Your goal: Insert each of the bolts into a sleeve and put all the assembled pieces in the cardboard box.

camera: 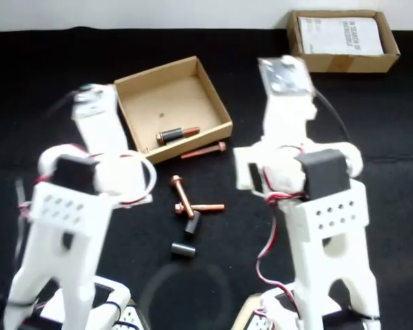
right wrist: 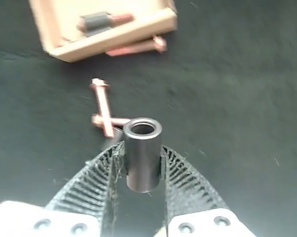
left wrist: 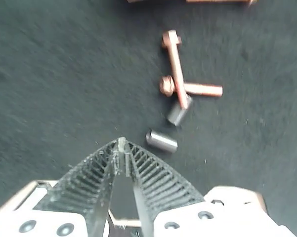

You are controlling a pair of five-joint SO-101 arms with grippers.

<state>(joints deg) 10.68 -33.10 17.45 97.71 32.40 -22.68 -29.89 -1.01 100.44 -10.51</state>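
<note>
My right gripper (right wrist: 141, 149) is shut on a dark metal sleeve (right wrist: 142, 163), held upright with its open bore facing the camera. My left gripper (left wrist: 121, 146) is shut and empty, well above the black mat, where a loose sleeve (left wrist: 161, 140) lies. A second sleeve (left wrist: 179, 111) lies at the tip of one of two crossed copper bolts (left wrist: 174, 64) (left wrist: 199, 90). The same bolts (camera: 184, 195) and sleeves (camera: 183, 249) lie between the arms. The open cardboard box (camera: 215, 102) holds one assembled piece (camera: 177, 134). Another bolt (camera: 203, 150) lies just outside its front wall.
A second cardboard box (camera: 343, 63) with a printed sheet in it stands at the back right, by the mat's far edge. The arms' white bases stand at the front left and front right. Red and white cables hang along both arms.
</note>
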